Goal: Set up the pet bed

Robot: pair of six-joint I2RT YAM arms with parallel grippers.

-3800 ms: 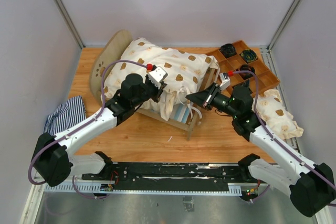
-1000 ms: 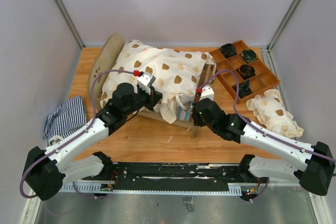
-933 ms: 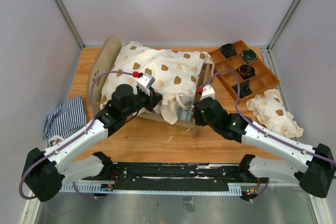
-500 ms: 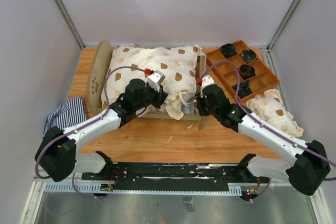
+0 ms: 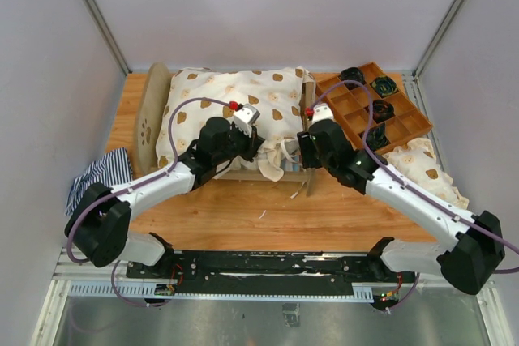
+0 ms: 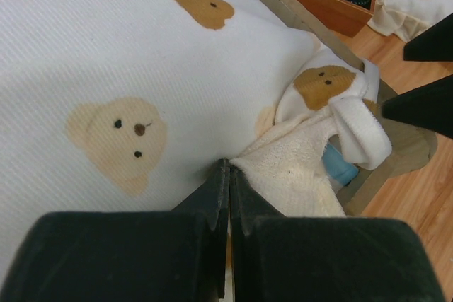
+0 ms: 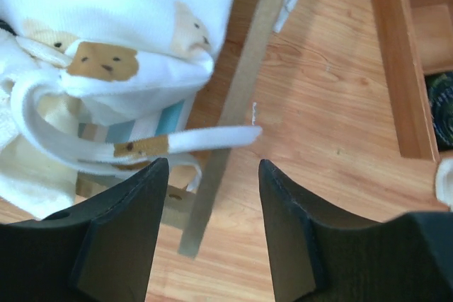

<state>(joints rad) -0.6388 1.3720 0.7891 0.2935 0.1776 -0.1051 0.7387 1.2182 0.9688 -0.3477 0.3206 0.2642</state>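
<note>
Light plywood pet bed [image 5: 149, 123], under a cream bear-print blanket [image 5: 219, 99], stands mid-table just beside the brown wooden compartment tray [image 5: 337, 104]; four cells hold dark coils [image 5: 383, 85]. Left gripper [image 6: 226, 169]: jaws together at the blanket fold. Right gripper [image 7: 211, 167]: jaws apart, empty.

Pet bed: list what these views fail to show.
Mattress: top view, buried under the bear-print blanket; only a striped sliver in the right wrist view.
Left gripper: left wrist view, shut at a blanket fold; whether cloth is pinched is hidden.
Tray contents: top view, too small.
</note>
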